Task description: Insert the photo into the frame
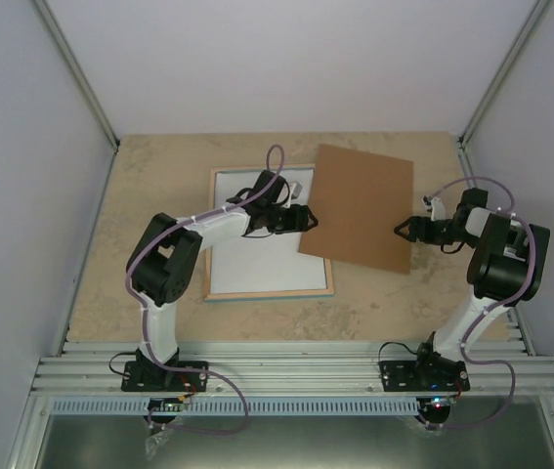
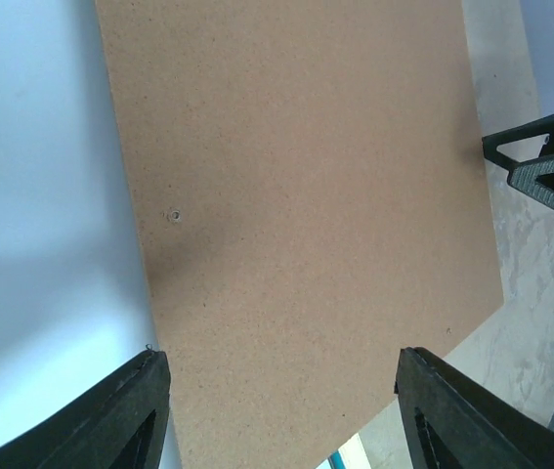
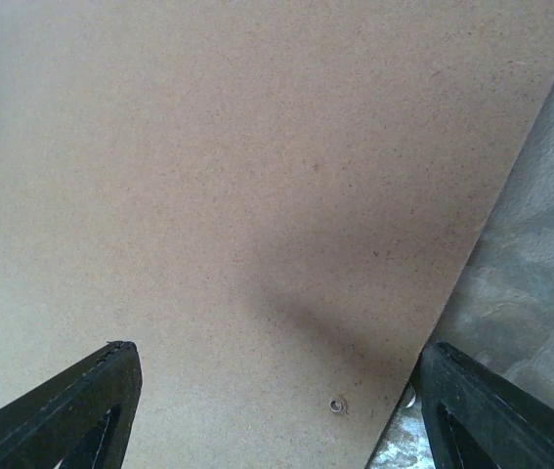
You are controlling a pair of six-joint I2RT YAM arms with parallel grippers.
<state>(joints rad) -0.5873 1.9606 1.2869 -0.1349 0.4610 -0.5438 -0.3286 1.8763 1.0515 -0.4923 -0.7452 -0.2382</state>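
Brown backing board (image 1: 360, 205), one; frame (image 1: 267, 292), one; left hand (image 1: 308, 217), right hand (image 1: 401, 231), both apart.

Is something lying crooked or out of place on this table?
Yes. The flat brown rectangular board lies turned at an angle to the rectangular wood-edged frame, and its near left corner rests over the frame's right edge. Nothing looks damaged or spilled.

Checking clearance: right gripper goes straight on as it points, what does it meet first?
The brown backing board. The right gripper, jaws open, points left at its right edge, and the board fills its wrist view. Whether it strikes the edge or skims over the top is unclear: height doesn't show.
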